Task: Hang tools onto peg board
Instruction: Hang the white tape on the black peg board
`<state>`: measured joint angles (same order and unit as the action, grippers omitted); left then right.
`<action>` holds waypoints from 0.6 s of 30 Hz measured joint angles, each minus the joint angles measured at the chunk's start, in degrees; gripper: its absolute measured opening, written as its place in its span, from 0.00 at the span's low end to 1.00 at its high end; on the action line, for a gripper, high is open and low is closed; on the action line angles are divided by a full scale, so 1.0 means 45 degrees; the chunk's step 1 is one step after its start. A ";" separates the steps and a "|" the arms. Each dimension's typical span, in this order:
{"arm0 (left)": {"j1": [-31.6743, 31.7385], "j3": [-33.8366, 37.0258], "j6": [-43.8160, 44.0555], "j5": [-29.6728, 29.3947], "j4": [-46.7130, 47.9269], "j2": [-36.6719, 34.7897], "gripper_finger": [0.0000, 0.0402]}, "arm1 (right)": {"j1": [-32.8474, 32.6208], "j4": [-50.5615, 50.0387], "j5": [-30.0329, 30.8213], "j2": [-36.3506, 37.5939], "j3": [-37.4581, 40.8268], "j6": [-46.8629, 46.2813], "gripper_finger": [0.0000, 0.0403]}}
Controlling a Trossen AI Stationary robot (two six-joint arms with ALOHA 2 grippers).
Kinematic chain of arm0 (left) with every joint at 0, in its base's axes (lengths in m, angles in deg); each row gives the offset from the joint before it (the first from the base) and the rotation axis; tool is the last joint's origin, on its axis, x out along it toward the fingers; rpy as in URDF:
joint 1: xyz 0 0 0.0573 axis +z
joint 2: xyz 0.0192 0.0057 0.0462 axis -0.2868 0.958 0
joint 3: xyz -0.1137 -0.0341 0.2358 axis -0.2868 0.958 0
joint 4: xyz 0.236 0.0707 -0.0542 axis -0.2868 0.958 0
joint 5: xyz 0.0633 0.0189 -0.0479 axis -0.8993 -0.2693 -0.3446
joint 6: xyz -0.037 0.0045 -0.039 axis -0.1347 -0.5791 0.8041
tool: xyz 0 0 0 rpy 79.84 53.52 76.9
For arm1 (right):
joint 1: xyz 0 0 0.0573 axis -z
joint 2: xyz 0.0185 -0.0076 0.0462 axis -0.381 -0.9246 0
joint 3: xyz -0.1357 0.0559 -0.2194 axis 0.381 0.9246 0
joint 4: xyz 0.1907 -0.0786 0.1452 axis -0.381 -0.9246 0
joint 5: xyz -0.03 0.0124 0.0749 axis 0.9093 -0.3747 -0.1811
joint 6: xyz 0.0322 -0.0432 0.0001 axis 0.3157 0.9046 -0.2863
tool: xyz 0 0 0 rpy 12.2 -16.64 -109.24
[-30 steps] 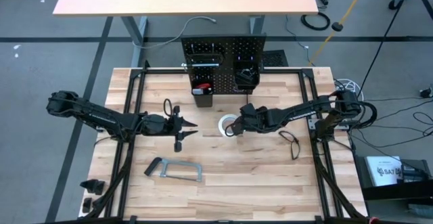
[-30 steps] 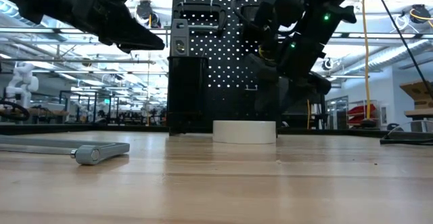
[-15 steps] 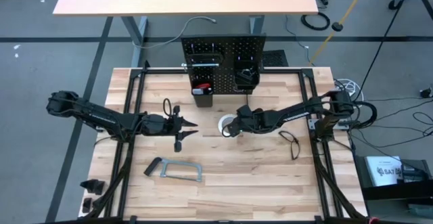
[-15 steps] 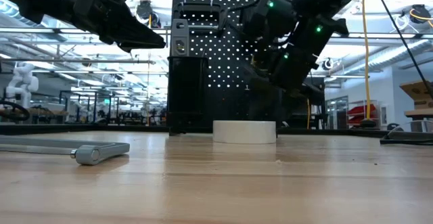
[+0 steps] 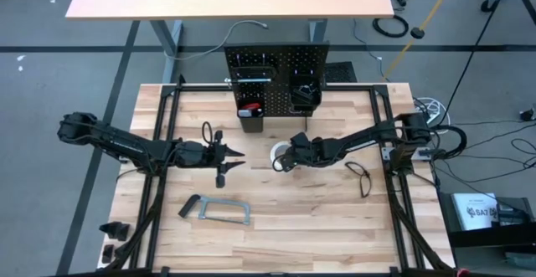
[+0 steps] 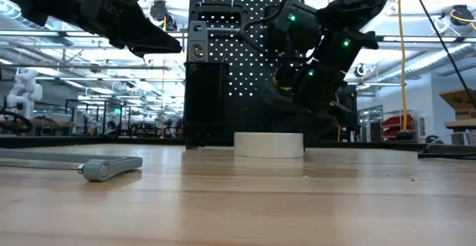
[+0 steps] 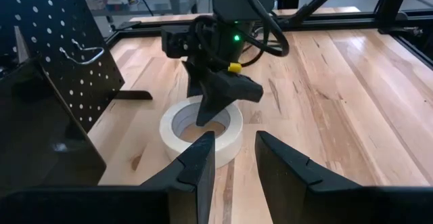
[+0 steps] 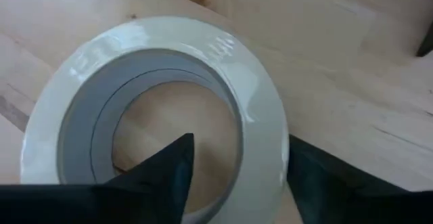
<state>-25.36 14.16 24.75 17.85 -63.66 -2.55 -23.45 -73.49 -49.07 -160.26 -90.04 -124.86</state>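
White tape roll (image 8: 145, 109) cut off at the right wrist picture's edge; bin (image 5: 250, 119) contents too small to tell

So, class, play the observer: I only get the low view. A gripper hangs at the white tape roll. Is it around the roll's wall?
Observer: Yes. In the right wrist view, one of its fingers is inside the hole of the tape roll and the other is outside, jaws open.
Operator: Which arm is it?
Observer: From above, it is the right gripper. The left gripper hovers left of the roll, apart from it.
Operator: Is the left one carrying anything?
Observer: No, its wrist view shows open fingers with nothing between them.
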 joint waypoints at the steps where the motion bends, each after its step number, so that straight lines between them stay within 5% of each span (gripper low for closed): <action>1: 0.0000 0.0000 0.0000 -0.0001 0.0000 0.0000 0.28 | -0.0005 0.0021 0.0060 -0.0039 -0.0006 -0.0009 0.50; 8: 0.0000 0.0000 0.0005 0.0000 0.0000 0.0000 0.28 | -0.0012 -0.0112 0.0375 -0.0037 0.0002 0.0126 0.19; 18: 0.0000 0.0000 -0.0015 -0.0002 0.0044 0.0000 0.28 | -0.0602 -0.0953 0.1645 -0.0074 -0.0813 0.0580 0.19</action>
<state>-25.36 14.16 24.68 17.84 -63.46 -2.55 -26.16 -77.78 -41.66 -160.59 -93.70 -122.26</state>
